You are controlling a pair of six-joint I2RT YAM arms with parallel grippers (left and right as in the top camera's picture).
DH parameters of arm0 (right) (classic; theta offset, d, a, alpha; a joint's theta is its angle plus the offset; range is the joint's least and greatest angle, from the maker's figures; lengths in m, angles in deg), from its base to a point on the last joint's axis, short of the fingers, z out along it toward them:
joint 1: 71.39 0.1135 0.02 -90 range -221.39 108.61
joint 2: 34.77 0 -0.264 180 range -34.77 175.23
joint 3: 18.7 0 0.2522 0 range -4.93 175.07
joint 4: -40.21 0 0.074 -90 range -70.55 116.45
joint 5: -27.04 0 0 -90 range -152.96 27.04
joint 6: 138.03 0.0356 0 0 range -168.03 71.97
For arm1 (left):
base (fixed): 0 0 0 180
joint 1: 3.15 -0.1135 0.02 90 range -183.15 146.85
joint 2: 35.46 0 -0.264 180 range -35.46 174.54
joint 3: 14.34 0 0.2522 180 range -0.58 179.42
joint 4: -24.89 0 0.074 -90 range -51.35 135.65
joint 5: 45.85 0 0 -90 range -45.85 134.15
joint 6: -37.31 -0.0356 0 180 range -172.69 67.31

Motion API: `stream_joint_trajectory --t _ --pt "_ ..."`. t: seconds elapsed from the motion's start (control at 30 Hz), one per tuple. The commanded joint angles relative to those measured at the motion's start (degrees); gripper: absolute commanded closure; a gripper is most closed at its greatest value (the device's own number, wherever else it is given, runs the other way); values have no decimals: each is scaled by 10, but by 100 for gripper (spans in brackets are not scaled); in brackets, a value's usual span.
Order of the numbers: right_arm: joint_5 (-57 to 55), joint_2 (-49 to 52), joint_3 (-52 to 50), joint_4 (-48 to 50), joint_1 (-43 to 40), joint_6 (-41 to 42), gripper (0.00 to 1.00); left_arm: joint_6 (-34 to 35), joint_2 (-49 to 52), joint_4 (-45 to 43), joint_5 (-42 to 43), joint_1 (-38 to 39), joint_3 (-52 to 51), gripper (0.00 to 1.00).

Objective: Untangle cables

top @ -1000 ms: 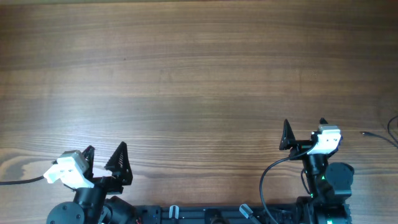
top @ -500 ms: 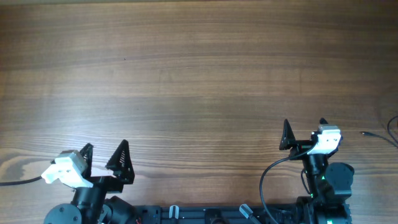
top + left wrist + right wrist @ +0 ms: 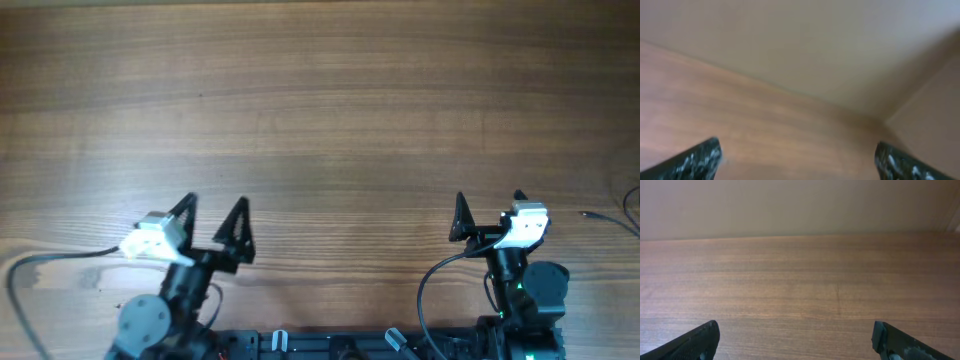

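Observation:
A thin dark cable point(image 3: 632, 208) shows only at the table's right edge, with a loose tip point(image 3: 590, 214) pointing left; the rest of it is out of view. My left gripper point(image 3: 212, 222) is open and empty over bare wood near the front edge, far from the cable. In the left wrist view the gripper point(image 3: 800, 165) shows blurred, with nothing between the fingers. My right gripper point(image 3: 489, 212) is open and empty, about a hand's width left of the cable tip. In the right wrist view the gripper point(image 3: 797, 341) shows only wood between the fingers.
The wooden table point(image 3: 320, 110) fills the overhead view. A grey lead point(image 3: 60, 257) from my left arm loops along the front left edge. A black lead point(image 3: 430, 275) curves beside the right arm's base. A wall stands behind the table point(image 3: 790, 205).
My left arm has swung right and a little away from the front edge, with its grey lead trailing behind. The right arm has not moved.

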Motion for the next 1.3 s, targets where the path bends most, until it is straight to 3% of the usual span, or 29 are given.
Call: stream_joint_trajectory --t 0.0,0.13,0.23,0.37,0.57,0.67,1.0,1.27 --pt "-8 -7 -2 3 -2 7 0 -9 -4 -146 47 -2 -93 0" --pt "-8 -7 -2 3 -2 7 0 -27 -4 -296 47 -7 -153 0" --pt "-8 -7 -2 3 -2 7 0 -33 -4 -355 53 -50 -181 0" --pt "-8 -7 -2 3 -2 7 0 -33 -4 -369 58 -100 -185 0" --pt "-8 -7 -2 3 -2 7 0 -104 -4 -528 169 -191 -213 0" --pt "-8 -7 -2 3 -2 7 0 -104 -4 -518 188 -221 -213 0" --pt "-8 -7 -2 3 -2 7 0 -128 -51 -349 238 -293 -213 0" --pt "-8 -7 -2 3 -2 7 0 -161 -51 -193 239 -300 -213 0"
